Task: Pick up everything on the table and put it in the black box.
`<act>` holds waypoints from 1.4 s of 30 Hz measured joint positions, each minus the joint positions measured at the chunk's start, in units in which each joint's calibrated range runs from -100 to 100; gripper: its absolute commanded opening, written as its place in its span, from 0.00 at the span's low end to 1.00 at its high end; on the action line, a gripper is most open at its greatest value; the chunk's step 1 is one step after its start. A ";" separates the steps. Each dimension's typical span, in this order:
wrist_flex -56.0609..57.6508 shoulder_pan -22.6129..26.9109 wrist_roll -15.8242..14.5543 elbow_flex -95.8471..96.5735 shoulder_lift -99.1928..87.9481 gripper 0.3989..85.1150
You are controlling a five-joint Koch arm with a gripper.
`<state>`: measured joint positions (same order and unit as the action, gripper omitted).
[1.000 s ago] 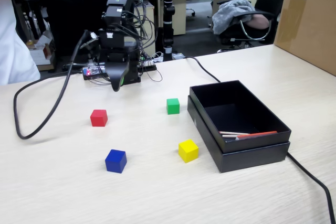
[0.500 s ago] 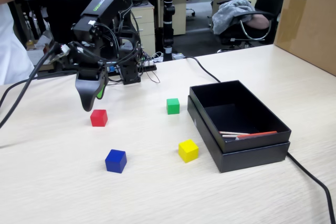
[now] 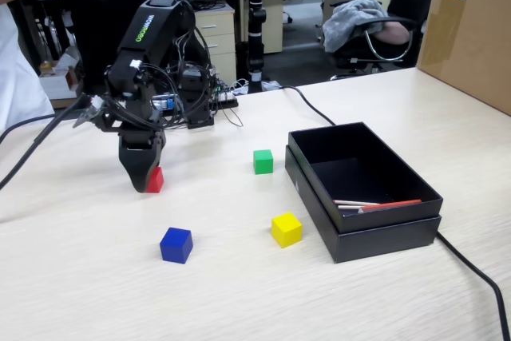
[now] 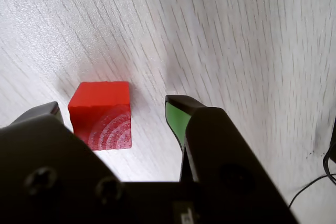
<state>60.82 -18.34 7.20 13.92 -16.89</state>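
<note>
The red cube (image 3: 155, 180) sits on the pale wood table (image 3: 239, 277) at the left. My gripper (image 3: 144, 175) is down over it, open. In the wrist view the red cube (image 4: 101, 114) lies between the jaws, close to the left jaw, with a gap to the green-padded right fingertip (image 4: 177, 117). The green cube (image 3: 263, 161), the yellow cube (image 3: 286, 229) and the blue cube (image 3: 176, 245) stand loose on the table. The black box (image 3: 391, 225) stands to the right and holds no cube.
Thin red and white sticks (image 3: 375, 205) lie inside the black box. Black cables (image 3: 471, 265) run across the table at the right and the left. A big brown cardboard box (image 3: 471, 29) stands at the back right.
</note>
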 measured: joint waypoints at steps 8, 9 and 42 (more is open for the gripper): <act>-0.08 0.00 0.93 -3.65 5.44 0.21; -0.15 -0.05 1.12 -4.02 5.57 0.21; 8.83 32.82 -14.36 -48.38 10.36 0.21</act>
<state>69.65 14.48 -7.16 -34.46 -6.54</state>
